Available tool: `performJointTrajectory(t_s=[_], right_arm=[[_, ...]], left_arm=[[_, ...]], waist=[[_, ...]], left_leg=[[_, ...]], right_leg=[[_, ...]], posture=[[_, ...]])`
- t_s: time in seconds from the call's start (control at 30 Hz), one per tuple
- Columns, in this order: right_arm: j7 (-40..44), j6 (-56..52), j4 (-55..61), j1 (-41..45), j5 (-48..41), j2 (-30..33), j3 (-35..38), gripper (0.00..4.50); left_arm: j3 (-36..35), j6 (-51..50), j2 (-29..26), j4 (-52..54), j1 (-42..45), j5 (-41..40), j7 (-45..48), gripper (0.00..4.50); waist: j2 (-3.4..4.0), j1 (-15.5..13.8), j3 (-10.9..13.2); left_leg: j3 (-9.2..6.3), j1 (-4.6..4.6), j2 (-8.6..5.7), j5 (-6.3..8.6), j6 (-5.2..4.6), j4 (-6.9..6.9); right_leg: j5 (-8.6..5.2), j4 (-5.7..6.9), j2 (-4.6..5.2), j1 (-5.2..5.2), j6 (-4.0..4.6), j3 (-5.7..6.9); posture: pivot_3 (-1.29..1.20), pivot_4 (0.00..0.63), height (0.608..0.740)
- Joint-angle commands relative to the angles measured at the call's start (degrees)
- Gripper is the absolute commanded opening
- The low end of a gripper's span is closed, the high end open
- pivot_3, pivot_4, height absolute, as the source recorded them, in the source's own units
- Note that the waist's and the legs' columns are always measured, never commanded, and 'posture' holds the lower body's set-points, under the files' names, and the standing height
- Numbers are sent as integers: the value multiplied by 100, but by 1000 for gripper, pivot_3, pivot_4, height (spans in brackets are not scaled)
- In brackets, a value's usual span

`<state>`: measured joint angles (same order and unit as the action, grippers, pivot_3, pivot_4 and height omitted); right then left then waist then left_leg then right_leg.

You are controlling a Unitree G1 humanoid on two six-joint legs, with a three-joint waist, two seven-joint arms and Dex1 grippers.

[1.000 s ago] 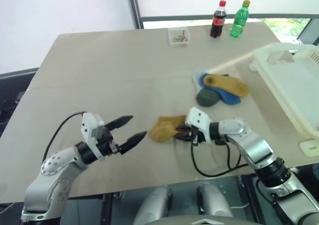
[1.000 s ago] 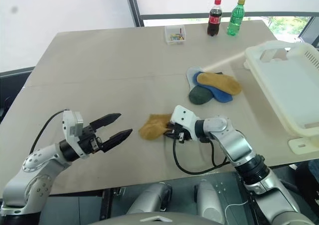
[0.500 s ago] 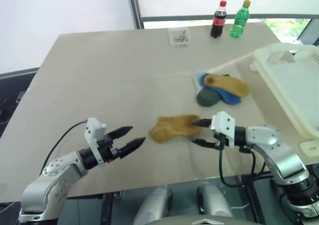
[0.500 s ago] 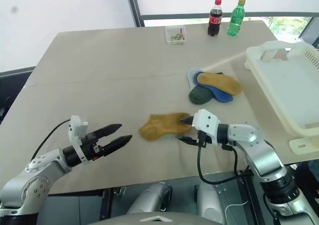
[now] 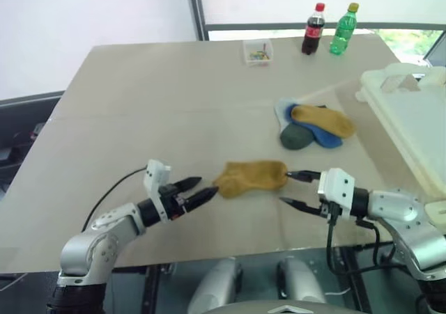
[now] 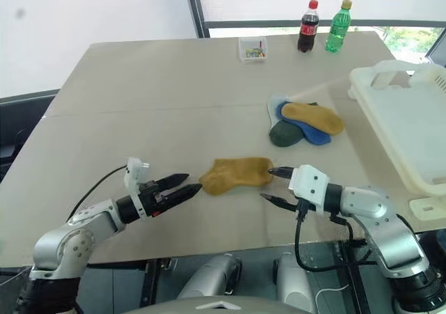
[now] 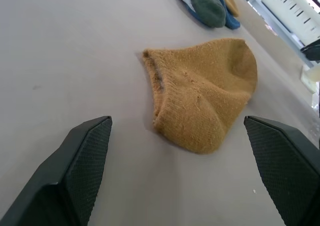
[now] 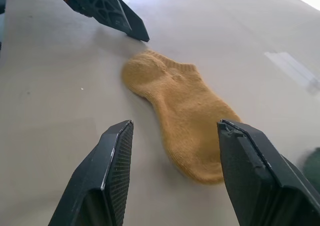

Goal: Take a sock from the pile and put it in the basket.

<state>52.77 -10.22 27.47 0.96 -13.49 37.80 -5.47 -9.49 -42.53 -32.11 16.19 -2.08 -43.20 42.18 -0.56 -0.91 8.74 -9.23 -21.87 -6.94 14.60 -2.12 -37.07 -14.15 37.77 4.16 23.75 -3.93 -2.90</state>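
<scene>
Beige tabletop (image 5: pixel 160 91) runs from the near edge toward a pale wall and a window at the far side. Nearest, the left gripper (image 5: pixel 196 193) reaches in low from the left with its two black fingers spread and nothing between them, the tips just short of the cuff end of a mustard sock (image 5: pixel 251 177). That sock lies flat and alone on the table, between the two grippers. The right gripper (image 5: pixel 298 189) comes in from the right, jaws parted and empty — one fingertip near the sock's toe end, the other a little nearer the table edge, neither clearly touching it.

Farther back and to the right sits the pile (image 5: pixel 315 124): a mustard sock on top of a blue one, a dark grey-green one beside them, pale blue showing underneath. Right of the pile, the basket (image 5: pixel 380 95) stands at the table's right edge — cream-white, with no sock visible in it. At the far edge stand a small clear box (image 5: pixel 256 51), a cola bottle (image 5: pixel 313 29) and a green bottle (image 5: pixel 343 29).
</scene>
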Motion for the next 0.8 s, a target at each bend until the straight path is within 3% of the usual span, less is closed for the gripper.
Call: performJointTrajectory(t_s=[0.03, 0.1, 0.13, 0.17, 0.27, 0.4, 0.43, 0.67, 0.8], right_arm=[[-93, 152, 273, -75, -79, 53, 239, 2721], [-168, 155, 292, -124, -18, 47, 235, 2785], [-204, 153, 301, -139, -3, 35, 232, 2785], [-226, 152, 309, -144, 6, 28, 224, 2785], [-291, 147, 322, -144, 40, 24, 197, 2785], [-356, 137, 324, -157, 92, 33, 201, 2785], [-372, 130, 323, -160, 97, 31, 204, 2785], [-391, 220, 359, -237, 75, 35, 262, 2785], [-354, 304, 382, -269, 14, 45, 302, 2785]], left_arm=[[194, -281, -4, -4, 22, -29, -18, 4500], [247, -521, -53, -15, 102, -132, 43, 3977], [278, -634, -74, -15, 145, -171, 67, 3927], [306, -737, -96, -11, 187, -199, 84, 3305], [402, -859, -165, -29, 319, -164, 170, 2349], [486, -849, -158, -45, 454, -122, 241, 286], [474, -882, -124, -54, 486, -171, 224, 54], [167, -1170, 164, -130, 660, -708, 169, 54], [219, -1102, 115, 19, 605, -565, 96, 54]], waist=[[1, 2, 0], [1, 2, -1], [1, 1, -1], [1, -1, 0], [0, 3, 0], [-2, 7, 2], [-2, 8, 2], [-4, 5, 3], [-4, 13, 3]], left_leg=[[1, 2, 0, 0, 0, 0], [-1, 2, 0, 0, 0, -1], [-2, 1, 0, 0, 0, -1], [-2, 1, 0, 0, 0, 0], [-2, -1, -1, -2, 3, -1], [-5, -2, 0, -7, 12, -1], [-4, -2, 0, -7, 12, 0], [-5, -4, 0, -7, 11, -1], [-6, -4, 0, -12, 21, -1]], right_leg=[[0, 0, 0, -1, 0, 0], [0, 1, 0, -1, 0, 1], [0, 0, 0, -1, 0, 2], [0, 0, 0, -1, 0, 2], [0, -2, 0, 0, 0, 2], [0, -2, -1, 1, 0, 3], [0, -2, -1, 1, 0, 3], [0, -2, 0, 1, 0, 4], [0, -2, -1, 2, 0, 4]], posture=[[0, 150, 729], [0, 150, 729], [0, 150, 729], [0, 150, 729], [0, 150, 729], [0, 150, 729], [0, 150, 729], [0, 150, 729], [0, 150, 729]])
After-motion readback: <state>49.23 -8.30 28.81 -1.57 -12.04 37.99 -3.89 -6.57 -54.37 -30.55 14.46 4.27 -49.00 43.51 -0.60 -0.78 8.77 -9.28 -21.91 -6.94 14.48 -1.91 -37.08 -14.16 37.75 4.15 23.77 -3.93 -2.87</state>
